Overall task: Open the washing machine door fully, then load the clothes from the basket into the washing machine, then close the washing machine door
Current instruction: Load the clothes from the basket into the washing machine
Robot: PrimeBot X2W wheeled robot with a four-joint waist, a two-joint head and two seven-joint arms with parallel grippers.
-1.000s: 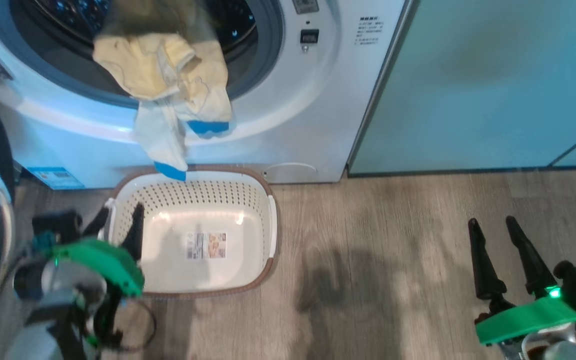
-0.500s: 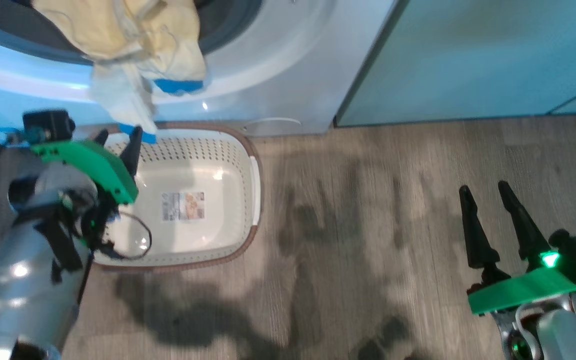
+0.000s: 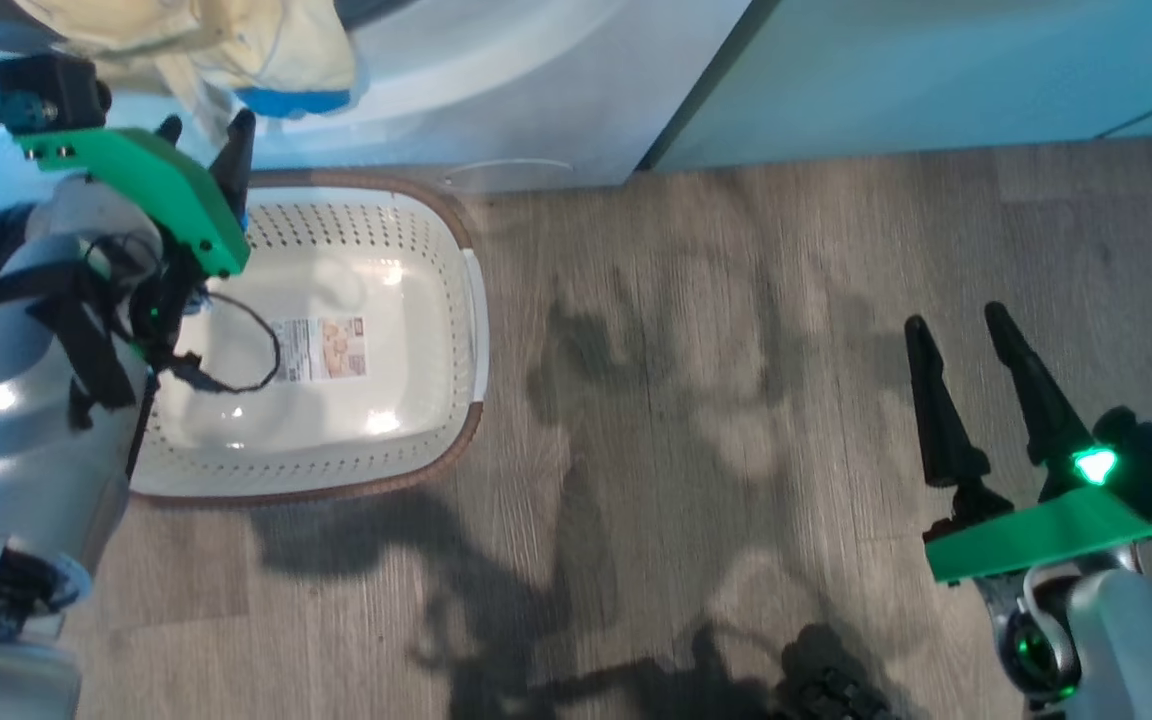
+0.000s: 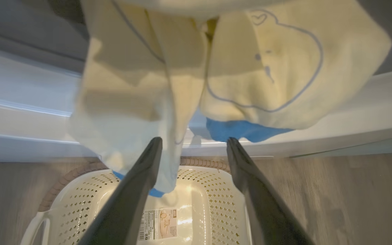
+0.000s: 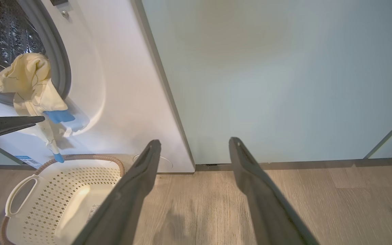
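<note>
Pale yellow clothes with a blue piece hang out of the washing machine over its front lip. In the left wrist view the clothes droop just beyond my open left gripper, whose fingers hold nothing. The cream basket stands on the floor below, with only its label inside. My left gripper hovers over the basket's far rim. My right gripper is open over bare floor at the right, far from the basket. The washing machine door is out of view.
Flat pale-green cabinet doors stand right of the washing machine. Wood floor stretches between the basket and my right arm. The steel drum shows behind the hanging clothes.
The head camera has tilted down, shifting the whole picture. My left gripper has moved from the basket's near left side to just under the hanging clothes. The right gripper stays open.
</note>
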